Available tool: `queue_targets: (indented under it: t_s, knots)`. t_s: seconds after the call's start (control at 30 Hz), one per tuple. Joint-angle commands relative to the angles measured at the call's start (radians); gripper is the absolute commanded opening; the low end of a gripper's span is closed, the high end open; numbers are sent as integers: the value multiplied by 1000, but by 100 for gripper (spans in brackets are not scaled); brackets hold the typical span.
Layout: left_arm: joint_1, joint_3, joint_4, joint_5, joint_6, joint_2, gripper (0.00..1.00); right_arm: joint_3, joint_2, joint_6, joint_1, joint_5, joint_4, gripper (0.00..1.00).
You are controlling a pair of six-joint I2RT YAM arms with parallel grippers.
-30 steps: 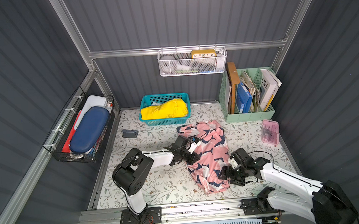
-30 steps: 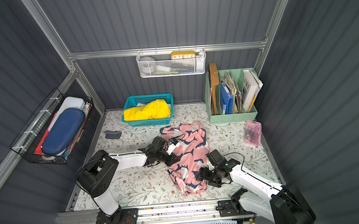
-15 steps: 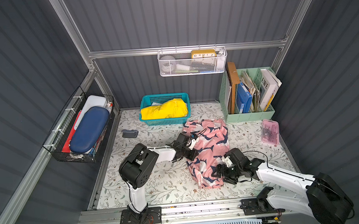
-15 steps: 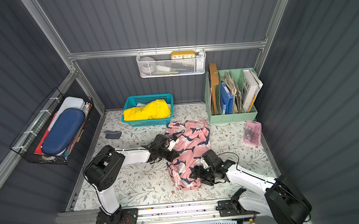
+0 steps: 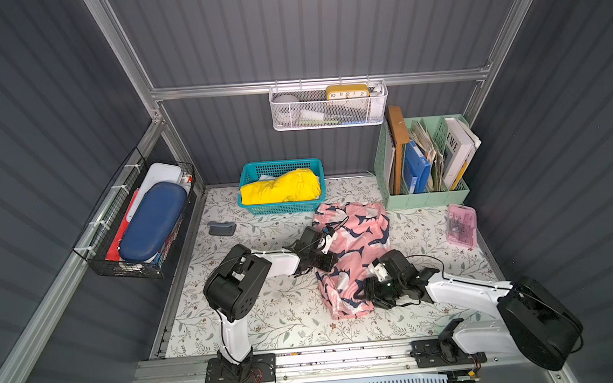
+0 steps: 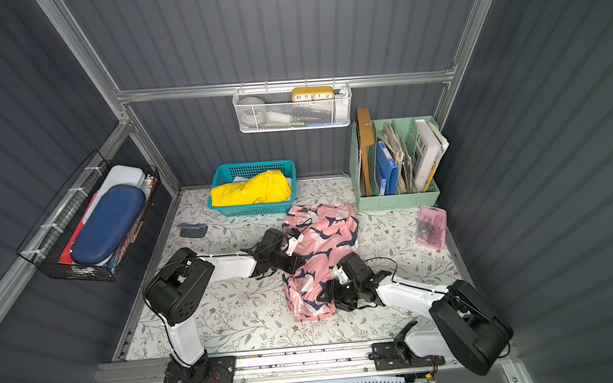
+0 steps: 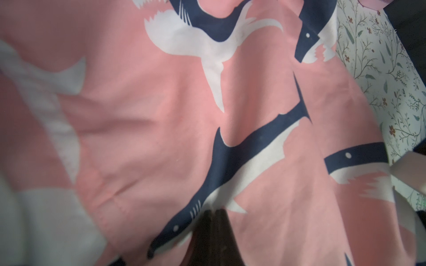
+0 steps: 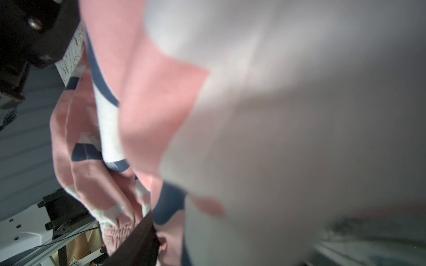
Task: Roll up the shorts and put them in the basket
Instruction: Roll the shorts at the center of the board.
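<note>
Fingers (image 8: 137, 240) of the right gripper (image 5: 366, 292) are low at the near end of the shorts (image 5: 354, 249), on that end's right side. The right wrist view is filled with blurred pink and white fabric very close to the camera, and only one dark finger shows at its edge, so I cannot tell if these fingers are open or closed.

A little farther, the left gripper (image 5: 326, 263) is at the left edge of the shorts, about at the middle of their length. In the left wrist view its two dark fingers (image 7: 213, 237) are pressed together and a fold of the shark-printed fabric is pinched between them.

In both top views the shorts lie on the flowered table (image 5: 268, 311) as a long strip running from near to far. The near end is bunched and narrow; the far end is wider and flatter.

Just beyond the far end stands a teal basket (image 5: 280, 208) with a yellow cloth (image 5: 283, 188) inside. To the right of it is a green file holder (image 5: 425, 198), and a pink box (image 5: 462, 226) lies near the right wall.
</note>
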Motion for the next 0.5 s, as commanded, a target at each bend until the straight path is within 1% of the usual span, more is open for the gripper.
queue_targets:
  t_s: [0.0, 0.1, 0.13, 0.17, 0.2, 0.23, 0.27, 0.3, 0.33, 0.37, 0.4, 0.47]
  knots:
    - [15, -96, -184, -54, 17, 27, 0, -22, 49, -25, 3, 107, -125, 45]
    - [21, -98, -179, -67, 22, -6, 0, 5, 30, -38, 2, 131, -146, 33]
    - [27, -98, -180, -71, 24, -16, 3, 16, 22, -44, 0, 139, -156, 29]
    - [30, -98, -181, -76, 28, -30, 8, 24, 13, -48, -1, 145, -165, 26]
    - [35, -98, -180, -83, 34, -46, 23, 33, 2, -53, -3, 151, -177, 21]
    - [38, -101, -177, -90, 42, -64, 47, 41, -11, -56, -5, 157, -188, 16]
    - [41, -103, -173, -96, 50, -86, 69, 49, -22, -56, -8, 163, -197, 12]
    - [42, -107, -166, -101, 60, -112, 87, 57, -37, -56, -10, 172, -206, 6]
    - [42, -109, -160, -102, 72, -140, 94, 64, -53, -55, -14, 181, -216, 0]
    - [42, -110, -156, -104, 81, -165, 98, 72, -64, -55, -17, 186, -223, 0]
    - [43, -109, -150, -102, 94, -194, 99, 79, -79, -53, -21, 188, -229, 0]
    - [42, -97, -152, -89, 123, -246, 100, 96, -94, -49, -28, 187, -233, 0]
